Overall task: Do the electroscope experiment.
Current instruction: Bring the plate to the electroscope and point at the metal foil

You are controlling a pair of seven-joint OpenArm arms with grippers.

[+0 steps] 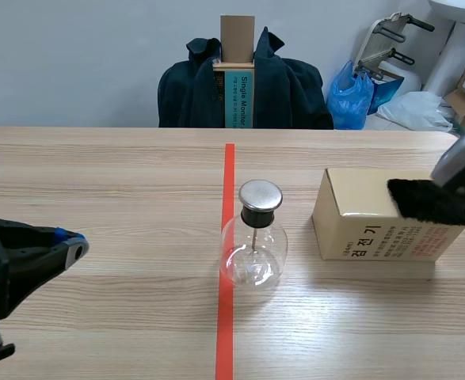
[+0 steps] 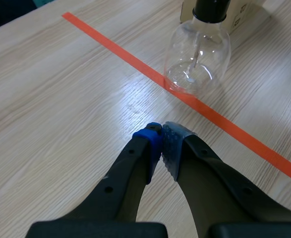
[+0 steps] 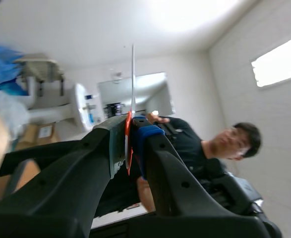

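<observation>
My left pincer (image 2: 161, 144) is closed on nothing. Its blue pad and its grey-green pad meet tip to tip, and it hangs low over the bare wooden table (image 1: 97, 174) on my left side, touching nothing. The electroscope (image 1: 253, 237) is well ahead of it. This is a round clear glass flask with a black stopper and a flat metal disc (image 1: 261, 194) on top, and a thin rod runs down inside. It stands upright on the orange-red tape line (image 1: 227, 237) near the middle of the table. My right pincer (image 3: 130, 134) points upward, away from the table, and is clamped on a thin strip (image 3: 133, 79). I see the strip edge-on, pale along its length and red where my pads press it, rising straight out from between them. Past it, a person (image 3: 224, 144) is in the room. A cardboard box (image 1: 359, 214) sits just to the right of the flask without touching it. A furry black cloth (image 1: 428, 202) lies over the box's top right edge.
</observation>
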